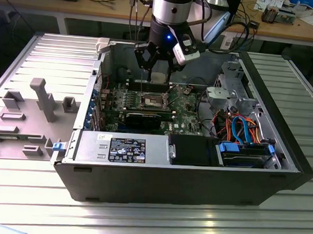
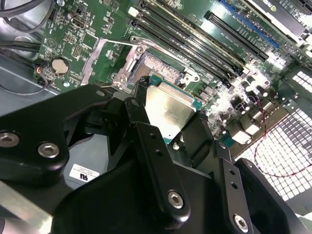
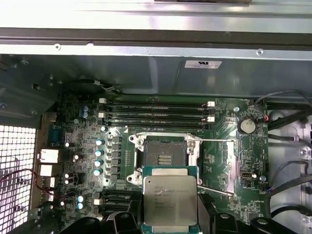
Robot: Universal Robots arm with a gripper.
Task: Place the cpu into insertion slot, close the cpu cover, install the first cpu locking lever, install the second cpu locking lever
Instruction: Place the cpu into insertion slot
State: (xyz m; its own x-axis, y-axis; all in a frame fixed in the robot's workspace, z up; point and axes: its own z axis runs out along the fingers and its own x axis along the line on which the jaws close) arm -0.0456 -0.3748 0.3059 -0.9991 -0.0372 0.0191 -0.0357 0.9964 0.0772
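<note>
The open computer case [image 1: 195, 176] lies on its side on the metal table, so the green motherboard [image 1: 186, 105] faces up and the arm can come straight down onto it. The gripper [image 1: 158, 70] hangs over the middle of the board, above the insertion slot [image 1: 152, 100]. Its black fingers [image 2: 146, 141] are clamped on opposite edges of the cpu [image 2: 170, 109], and that edge hold keeps the silvery top face and the underside free.

In the first wrist view the insertion slot [image 3: 164, 156] is bare and dark-centred, just on the near side of the long memory slots [image 3: 156, 112]. It is uncovered because the cpu cover [image 2: 95, 61] is swung back, lying on the exterior view's right of the slot with its thin wire levers released beside it.

The cpu [image 3: 169, 200] is held flat and level — clear of the board, near the slot's near edge, and not yet seated, as I judge it.
</note>
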